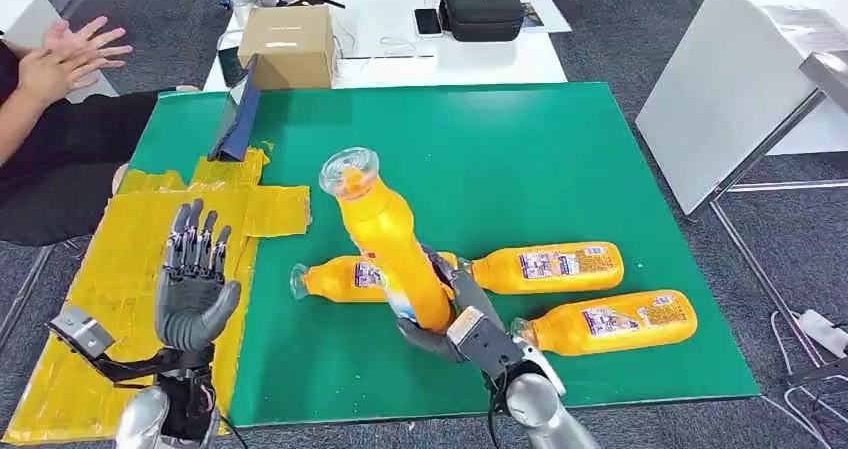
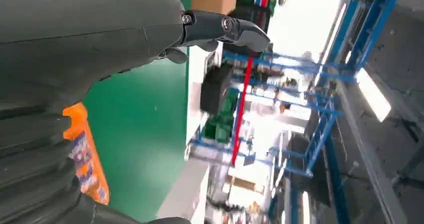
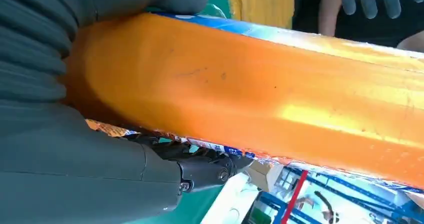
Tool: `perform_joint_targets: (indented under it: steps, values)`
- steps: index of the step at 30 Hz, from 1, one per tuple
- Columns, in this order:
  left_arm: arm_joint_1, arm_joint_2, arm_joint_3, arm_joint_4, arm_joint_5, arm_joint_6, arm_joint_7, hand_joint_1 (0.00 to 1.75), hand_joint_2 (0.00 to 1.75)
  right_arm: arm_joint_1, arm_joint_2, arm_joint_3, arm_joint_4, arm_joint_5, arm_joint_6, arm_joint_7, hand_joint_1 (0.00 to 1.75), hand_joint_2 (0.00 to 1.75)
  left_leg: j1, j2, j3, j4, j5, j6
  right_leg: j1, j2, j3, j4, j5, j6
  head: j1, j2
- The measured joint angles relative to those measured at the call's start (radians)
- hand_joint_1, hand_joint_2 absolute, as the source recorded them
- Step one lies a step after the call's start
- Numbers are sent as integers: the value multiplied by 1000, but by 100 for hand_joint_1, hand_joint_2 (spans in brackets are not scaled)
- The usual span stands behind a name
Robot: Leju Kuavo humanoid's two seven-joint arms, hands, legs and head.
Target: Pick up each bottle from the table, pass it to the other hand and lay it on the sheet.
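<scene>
Right robot hand (image 1: 462, 321) grips a bottle (image 1: 385, 237) by its lower body, raised off the green desk (image 1: 540, 149) and tilted, its clear cap end up and leaning toward the left side. Left robot hand (image 1: 193, 274) is raised above the yellow sheet (image 1: 120, 269), palm toward the head camera, fingers apart, holding nothing. Three more bottles lie on their sides on the desk: one (image 1: 335, 279) behind the held bottle, one (image 1: 548, 266) to its right, one (image 1: 610, 322) nearest the front edge. A person's hands (image 1: 65, 54) show at far left.
</scene>
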Motion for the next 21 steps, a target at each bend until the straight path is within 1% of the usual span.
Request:
perform_joint_targets:
  steps: [3,6,15,21]
  values:
    - [5,0,-41,-13,7,-30,9,0,175,-35,19,4,23,17,19,10,175,175,0,0,0,0,0,0,0,0,0,0,0,0,0,0]
    - [19,1,-81,-31,12,-53,14,0,175,-67,43,39,44,66,30,19,175,175,0,0,0,0,0,0,0,0,0,0,0,0,0,0]
    - [64,14,-171,-74,-26,-103,11,0,175,-160,120,239,138,112,30,77,175,175,1,1,0,0,0,0,1,0,-1,0,-1,-1,0,0]
    - [86,29,-175,-86,-55,-91,-5,0,175,-187,137,333,185,118,32,94,175,175,0,0,0,0,0,0,0,0,0,0,0,0,0,0]
